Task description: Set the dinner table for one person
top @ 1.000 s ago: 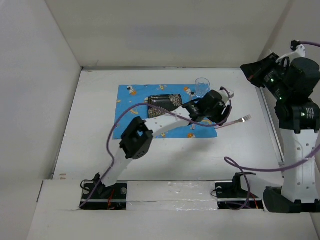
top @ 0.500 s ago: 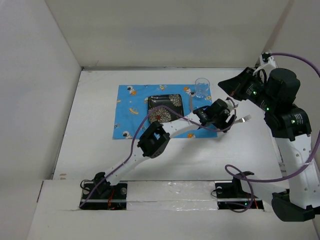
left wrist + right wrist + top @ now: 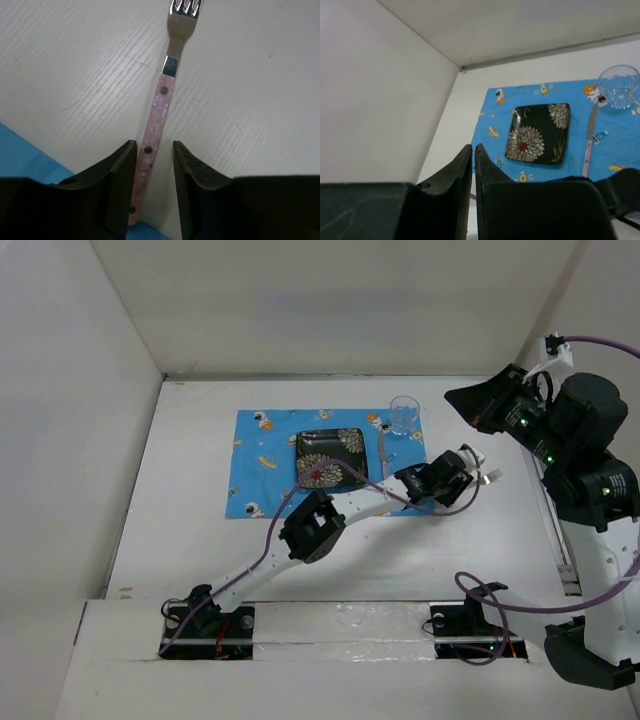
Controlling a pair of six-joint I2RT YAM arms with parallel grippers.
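Left wrist view: left gripper [image 3: 154, 145] partly open, fingers straddling the fork [image 3: 159, 107] handle without clamping it, tines ahead on the table [image 3: 250, 100]. Right gripper [image 3: 473, 147] nearly closed, empty.

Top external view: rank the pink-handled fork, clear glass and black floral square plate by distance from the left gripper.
1. Pink-handled fork, straddled by the left gripper, right of the blue printed mat.
2. Clear glass, mat's far-right corner.
3. Black floral square plate, mat's middle.

A blue cartoon-printed mat [image 3: 262, 462] carries a dark floral plate [image 3: 330, 458], a knife [image 3: 590, 131] and a clear glass [image 3: 404, 416].
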